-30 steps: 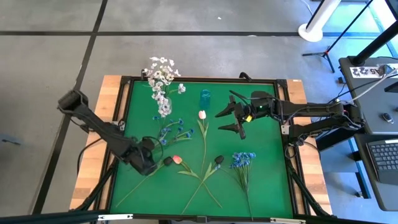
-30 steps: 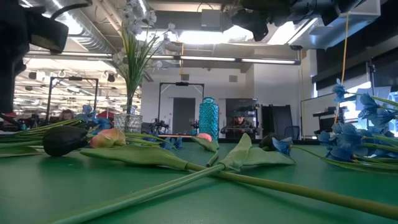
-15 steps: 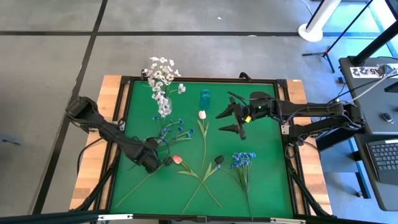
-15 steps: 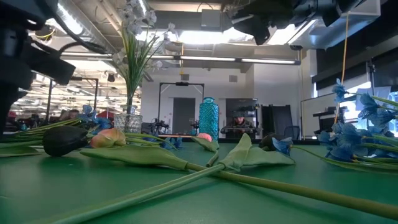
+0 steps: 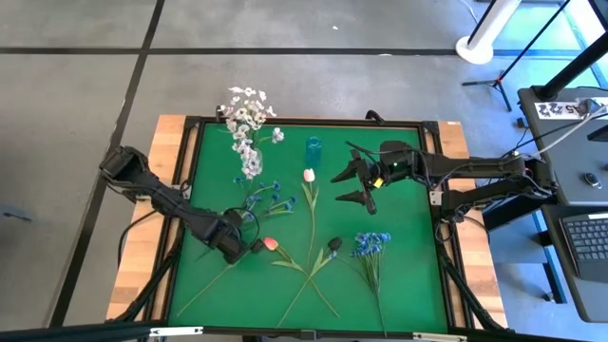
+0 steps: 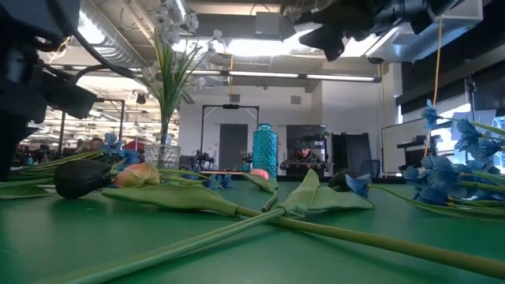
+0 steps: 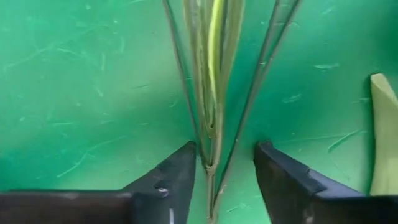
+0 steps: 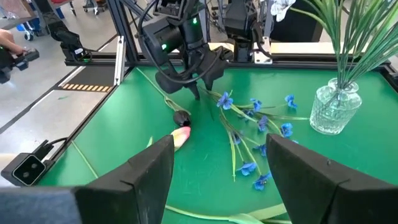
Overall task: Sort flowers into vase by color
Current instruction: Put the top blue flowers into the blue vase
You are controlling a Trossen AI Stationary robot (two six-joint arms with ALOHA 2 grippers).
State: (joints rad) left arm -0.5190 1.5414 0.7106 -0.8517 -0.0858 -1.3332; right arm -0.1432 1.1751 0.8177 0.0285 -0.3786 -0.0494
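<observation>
A spray of small blue flowers (image 5: pixel 269 197) lies on the green table, its thin green stems (image 7: pixel 211 93) running toward the near left. My left gripper (image 7: pixel 225 152) points down over those stems, open, one finger on each side of the bundle; it also shows in the high view (image 5: pixel 235 249). A pink tulip (image 5: pixel 271 244) and a dark bud (image 8: pixel 181 117) lie just beside it. My right gripper (image 5: pixel 347 185) hangs open in the air over the table's middle right. White flowers (image 5: pixel 245 116) stand in a glass vase (image 8: pixel 334 107).
A teal vase (image 5: pixel 313 149) stands near the far middle. A white tulip (image 5: pixel 309 175) lies in front of it. A second blue spray (image 5: pixel 370 244) lies at the near right. Long tulip stems and leaves (image 5: pixel 309 268) cross near the front edge. A black frame (image 5: pixel 188 171) rims the table.
My left gripper has come down toward the table and a little toward its right edge, onto the stems of the left blue spray. The flowers have stayed where they were.
</observation>
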